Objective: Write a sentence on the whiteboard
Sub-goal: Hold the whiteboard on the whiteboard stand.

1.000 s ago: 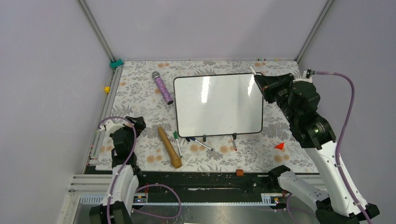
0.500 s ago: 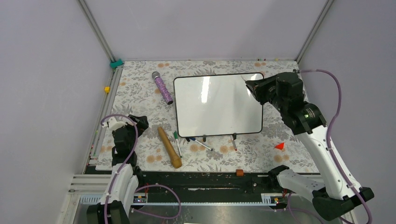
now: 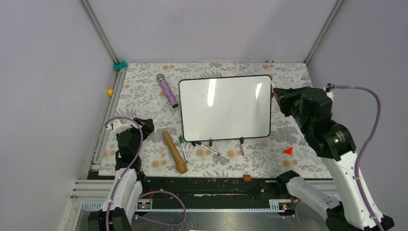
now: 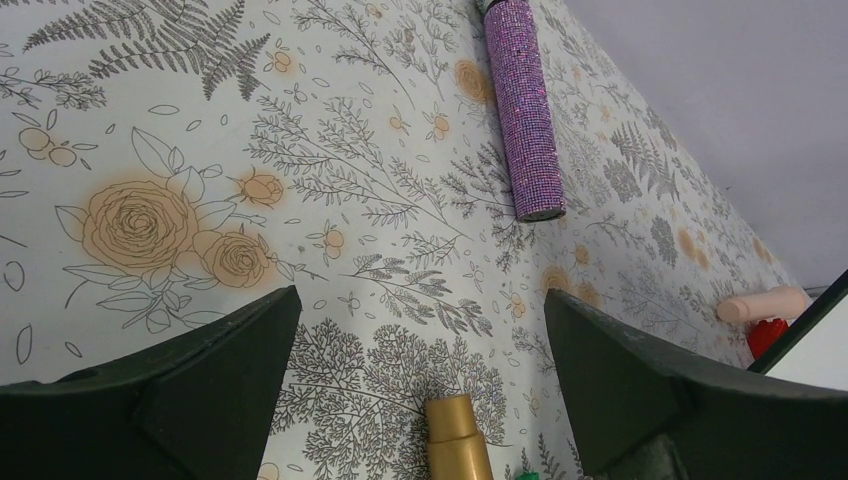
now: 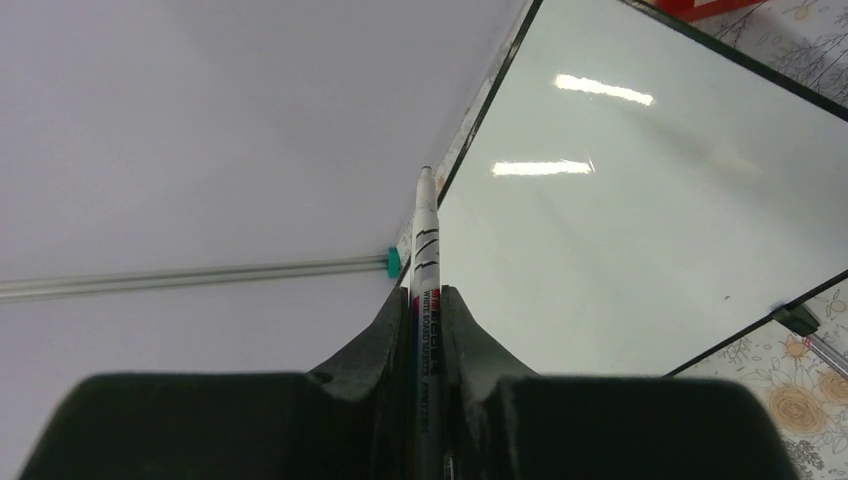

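My right jaws are clenched on a white marker, just off the right edge of the whiteboard, toward the bench's far right corner. My left jaws hang spread wide near the near left corner. The board lies flat, far of middle, black-framed, its face plain glossy white with glare streaks. A purple glitter tube lies just beside its left edge. Loose pens and a wooden stick crowd its near edge.

We count one glossy white black-framed whiteboard, one purple glittery cylinder at its 9 o'clock, one golden-brown wooden rod, one small red cone, one white marker pen, and thin loose pens at the board's 6 o'clock, too small to count.
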`<state>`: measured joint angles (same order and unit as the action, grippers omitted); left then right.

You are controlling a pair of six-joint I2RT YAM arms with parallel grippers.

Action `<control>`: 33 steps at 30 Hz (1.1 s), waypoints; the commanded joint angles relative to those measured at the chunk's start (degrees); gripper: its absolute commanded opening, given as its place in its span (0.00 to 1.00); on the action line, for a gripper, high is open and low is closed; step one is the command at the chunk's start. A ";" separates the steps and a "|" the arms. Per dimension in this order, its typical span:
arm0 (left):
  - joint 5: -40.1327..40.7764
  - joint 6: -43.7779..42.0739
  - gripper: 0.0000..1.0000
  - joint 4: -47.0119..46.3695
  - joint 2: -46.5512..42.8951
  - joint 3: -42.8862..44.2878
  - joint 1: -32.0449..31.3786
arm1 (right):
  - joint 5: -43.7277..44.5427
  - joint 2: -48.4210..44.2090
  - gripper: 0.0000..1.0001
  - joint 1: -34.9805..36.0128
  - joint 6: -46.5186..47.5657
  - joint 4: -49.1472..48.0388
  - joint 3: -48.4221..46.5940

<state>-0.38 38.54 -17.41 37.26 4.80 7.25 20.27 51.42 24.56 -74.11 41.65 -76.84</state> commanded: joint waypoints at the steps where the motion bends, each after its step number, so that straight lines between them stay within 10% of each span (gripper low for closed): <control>1: 0.13 -0.98 0.94 -1.27 0.23 2.89 -0.50 | 9.11 -3.98 0.00 0.56 -3.97 3.38 -0.20; 19: -7.13 -3.31 0.95 -9.73 2.50 2.66 -4.68 | 9.50 1.29 0.00 8.53 19.22 -9.69 -2.21; 33: -18.76 -8.28 0.95 -21.73 16.52 7.77 -17.92 | -20.07 12.67 0.00 8.57 45.83 -31.35 4.42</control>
<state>-14.66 32.95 -31.90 51.48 9.15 -7.90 10.22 63.61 32.69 -35.57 18.83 -71.31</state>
